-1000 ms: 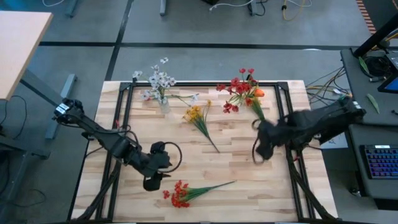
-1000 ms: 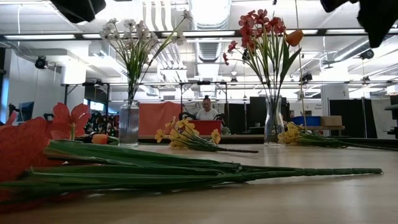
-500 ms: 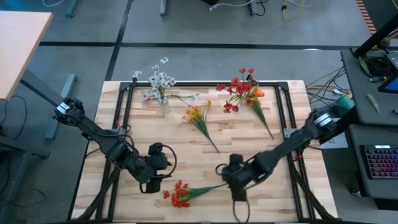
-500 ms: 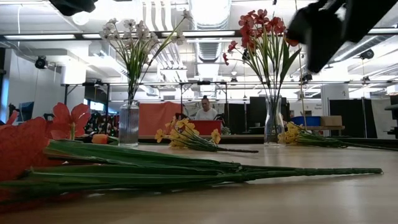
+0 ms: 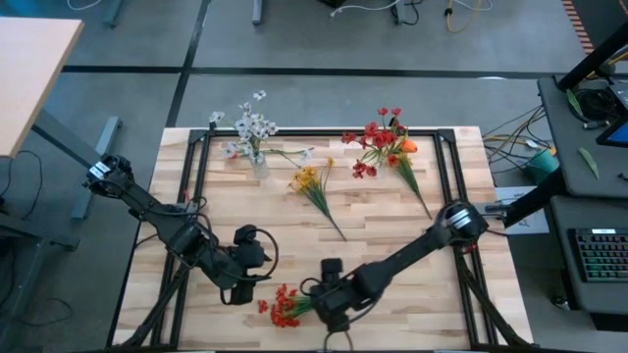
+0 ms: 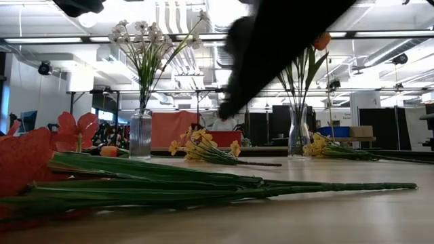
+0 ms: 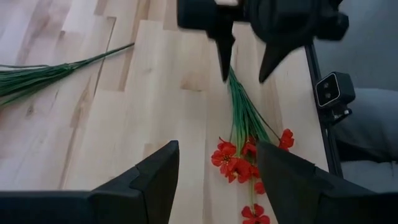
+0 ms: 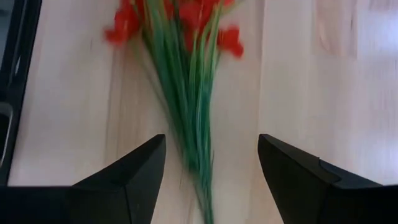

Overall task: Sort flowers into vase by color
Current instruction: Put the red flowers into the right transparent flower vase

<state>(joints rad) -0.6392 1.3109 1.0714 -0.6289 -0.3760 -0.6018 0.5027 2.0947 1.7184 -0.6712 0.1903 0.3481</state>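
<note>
Tabletop: right pincer [image 5: 328, 316] now straddles red spray [image 5: 294, 304].

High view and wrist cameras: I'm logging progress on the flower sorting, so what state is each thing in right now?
Red spray: lying flat on the table, not gripped.
Right gripper: open, fingers straddling the red spray's stems.
Left gripper: open, empty, beside the red blossoms.
Yellow spray: lying loose on the table.
White flowers: standing in a vase.
Red flowers: standing in the other vase.
</note>
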